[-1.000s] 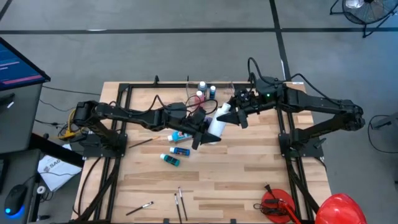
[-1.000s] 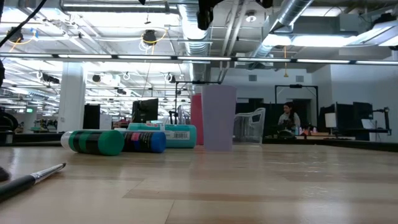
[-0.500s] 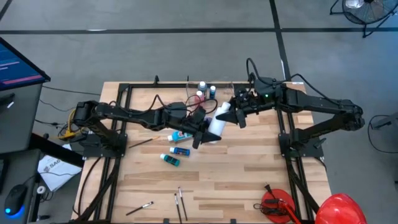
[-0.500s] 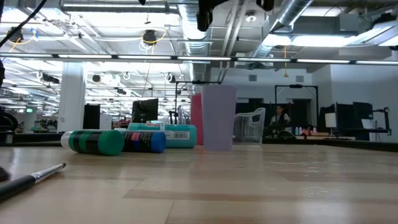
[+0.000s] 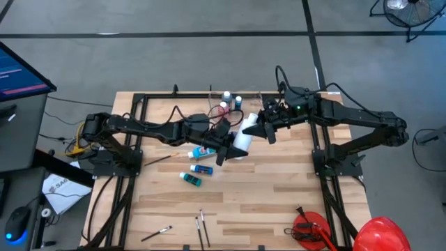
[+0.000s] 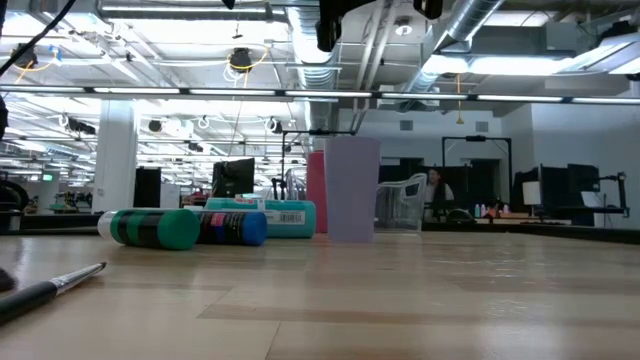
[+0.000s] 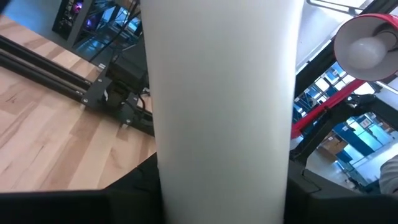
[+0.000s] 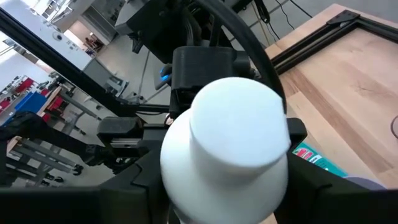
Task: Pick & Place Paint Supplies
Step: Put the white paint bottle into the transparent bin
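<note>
A large white bottle (image 5: 242, 139) hangs above the table's middle, its cap (image 5: 251, 124) toward the far right. My left gripper (image 5: 233, 148) is shut on its body (image 7: 224, 112). My right gripper (image 5: 260, 128) comes from the right and is shut around the bottle's shoulder, just below the white cap (image 8: 239, 130). A light blue tube (image 5: 202, 152), a blue tube (image 5: 202, 169) and a teal tube (image 5: 189, 179) lie on their sides on the wood. Thin brushes lie at the left (image 5: 157, 160) and by the near edge (image 5: 202, 226). My left gripper has the bottle's lower body (image 7: 186, 186) between its two fingers, coming roughly level from the table's left and lying across the bottle. The bottle is clear of the table and tilted. My right gripper has a finger (image 8: 140, 183) on either side just below the cap, at the bottle's shoulder (image 8: 186, 180). It comes from the right, looking onto the cap's top.
A clear tub (image 5: 233, 97) with small white-capped bottles stands at the far edge. A purple cup (image 6: 351, 190) stands beside the tubes (image 6: 200, 225). A black frame (image 5: 139, 104) borders the work area. Red gear (image 5: 310, 230) lies at the near right corner.
Both arms and the bottle have kept their places. A person in the room beyond the table has walked toward the left of the low view.
</note>
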Action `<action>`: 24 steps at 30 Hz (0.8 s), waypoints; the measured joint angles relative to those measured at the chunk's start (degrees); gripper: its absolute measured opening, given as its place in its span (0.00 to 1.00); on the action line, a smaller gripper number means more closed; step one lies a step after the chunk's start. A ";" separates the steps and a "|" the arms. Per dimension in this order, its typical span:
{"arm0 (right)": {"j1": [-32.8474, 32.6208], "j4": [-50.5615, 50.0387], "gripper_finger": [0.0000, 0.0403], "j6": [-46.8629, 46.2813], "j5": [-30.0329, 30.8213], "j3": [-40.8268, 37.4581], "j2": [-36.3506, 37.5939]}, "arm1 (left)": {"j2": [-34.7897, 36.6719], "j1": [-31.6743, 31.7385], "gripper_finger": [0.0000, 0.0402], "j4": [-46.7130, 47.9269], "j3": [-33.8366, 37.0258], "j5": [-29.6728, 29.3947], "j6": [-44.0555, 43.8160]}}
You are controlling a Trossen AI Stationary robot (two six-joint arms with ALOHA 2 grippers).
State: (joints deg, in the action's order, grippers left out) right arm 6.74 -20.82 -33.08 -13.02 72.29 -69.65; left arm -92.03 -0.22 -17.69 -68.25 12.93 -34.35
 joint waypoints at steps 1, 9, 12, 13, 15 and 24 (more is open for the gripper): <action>0.00 0.00 0.49 0.00 0.00 0.00 0.00 | 0.00 0.00 0.43 0.00 0.00 0.04 -0.02; -0.04 -0.92 0.47 -0.07 2.09 0.00 0.33 | 0.81 0.26 0.55 2.22 -0.04 0.37 0.07; -0.03 -3.65 0.47 -0.03 4.26 -0.11 1.31 | 1.05 1.07 0.57 4.20 -0.11 -0.09 -0.07; -0.02 -3.71 0.47 -0.06 4.57 -0.11 1.31 | 1.32 1.33 0.58 5.05 -0.11 -0.03 -0.17; -0.02 -4.87 0.47 -0.04 5.44 -0.11 1.74 | 1.53 1.78 0.59 6.02 -0.11 -0.02 -0.22; 0.62 -11.27 0.49 0.98 12.77 -0.21 4.02 | 5.11 5.49 0.58 16.61 -0.17 0.59 -0.16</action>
State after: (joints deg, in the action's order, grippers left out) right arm 7.36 -32.09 -32.10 -0.25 72.08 -65.63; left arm -86.92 5.28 -1.09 -68.42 13.51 -34.51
